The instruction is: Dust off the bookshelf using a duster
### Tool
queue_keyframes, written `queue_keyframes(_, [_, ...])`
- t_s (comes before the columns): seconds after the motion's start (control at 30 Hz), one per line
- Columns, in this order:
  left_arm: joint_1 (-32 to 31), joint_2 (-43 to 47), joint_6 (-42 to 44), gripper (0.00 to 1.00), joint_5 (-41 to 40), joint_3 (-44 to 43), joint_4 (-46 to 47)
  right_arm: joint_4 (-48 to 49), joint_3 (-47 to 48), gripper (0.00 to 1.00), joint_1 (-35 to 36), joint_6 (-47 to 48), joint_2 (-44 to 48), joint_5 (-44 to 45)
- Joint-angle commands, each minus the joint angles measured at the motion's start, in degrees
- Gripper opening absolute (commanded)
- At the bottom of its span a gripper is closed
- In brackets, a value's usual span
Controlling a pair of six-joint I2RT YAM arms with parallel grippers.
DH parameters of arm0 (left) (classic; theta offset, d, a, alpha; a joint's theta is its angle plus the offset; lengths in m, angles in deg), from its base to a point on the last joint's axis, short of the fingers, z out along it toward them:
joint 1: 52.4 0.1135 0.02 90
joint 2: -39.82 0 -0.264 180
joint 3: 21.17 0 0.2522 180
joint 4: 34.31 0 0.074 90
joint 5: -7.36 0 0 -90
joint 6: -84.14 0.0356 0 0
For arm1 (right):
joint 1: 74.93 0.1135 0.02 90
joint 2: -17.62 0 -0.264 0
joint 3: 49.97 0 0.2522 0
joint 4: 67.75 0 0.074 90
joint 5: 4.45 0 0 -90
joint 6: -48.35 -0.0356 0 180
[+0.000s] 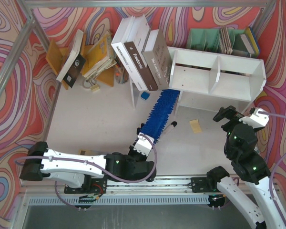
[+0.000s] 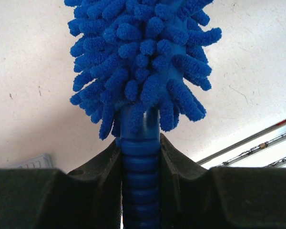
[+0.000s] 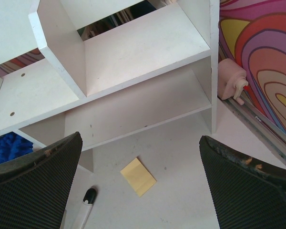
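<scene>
Clenched round the ribbed blue stem of the duster [image 2: 143, 52], the left hand [image 2: 140, 145] has the stiff part; its fluffy head, soft and light, slants over the bench [image 1: 95, 119] toward, perhaps touching, the bookshelf [image 1: 214, 71]. Right hand [image 3: 140, 143] gapes released.

1. My left arm [image 1: 76, 164] lies low, stretched from its base at the left toward the middle. There it bends, and the wrist points away from me.
2. My left gripper [image 1: 145, 141] is clamped tight on the slim handle of the duster [image 1: 159, 112]. In the wrist view both fingers [image 2: 102, 176] press against its ribbed sides.
3. My right arm [image 1: 245, 162] comes up from the bottom right corner, folded at the elbow. The wrist is raised and aimed forward, nearly level.
4. My right gripper [image 1: 232, 114] stands spread wide, its black pads [image 3: 35, 183] far apart at either side of the wrist view, gripping nothing.
</scene>
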Motion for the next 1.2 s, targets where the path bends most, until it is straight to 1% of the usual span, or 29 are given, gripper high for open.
queue_keyframes(0.0, [-0.08, -0.06, 2.47, 0.0, -0.06, -2.11, 4.23, -0.18, -0.11, 0.99, -0.06, -0.11, 0.79, 0.77])
queue_keyframes(0.1, [0.13, 2.06, 0.29, 0.0, -2.34, -1.5, 1.31, -0.2, -0.13, 0.99, -0.04, -0.15, 1.06, 0.77])
queue_keyframes(0.2, [0.36, 6.26, -1.93, 0.0, -4.99, -0.13, -2.5, 0.04, -0.24, 0.99, -0.02, 0.03, 1.09, 0.68])
queue_keyframes(0.27, [0.55, 8.9, -3.23, 0.0, -6.48, 0.73, -6.28, 0.13, -0.22, 0.99, -0.02, 0.07, 0.94, 0.6])
queue_keyframes(0.33, [1.06, 10.71, -7.71, 0.0, -8.43, 0.67, -13.0, 0.2, -0.12, 0.99, -0.02, 0.12, 0.81, 0.68])
queue_keyframes(0.5, [1.35, 16.79, -14.41, 0.0, -12.05, 2.06, -21.98, 0.01, -0.18, 0.99, -0.02, -0.02, 0.78, 0.68])
queue_keyframes(0.6, [2.49, 19.19, -18.6, 0.0, -12.46, 2.67, -27.06, 0.07, -0.25, 0.99, -0.02, -0.13, 0.72, 0.68])
queue_keyframes(0.73, [4.45, 21.39, -19.77, 0.0, -11.18, 3.3, -30.05, 0.05, -0.15, 0.99, -0.03, -0.12, 0.33, 0.59])
queue_keyframes(0.87, [4.99, 22.93, -17.88, 0.0, -10.26, 4.66, -27.86, 0.05, -0.14, 0.99, -0.03, -0.14, 0.19, 0.55])
queue_keyframes(1.0, [5.86, 22.09, -10.79, 0.0, -6.4, 6.28, -19.35, -0.01, -0.17, 0.99, -0.07, -0.15, 0.28, 0.58])
queue_keyframes(1.1, [8.0, 20.43, -10.87, 0.0, -4.31, 7.35, -17.06, 0.02, -0.16, 0.99, -0.02, -0.13, 0.36, 0.68])
queue_keyframes(1.17, [9.62, 19.8, -11.39, 0.0, -1.06, 8.61, -15.77, 0.04, -0.15, 0.99, -0.03, -0.15, 0.47, 0.69])
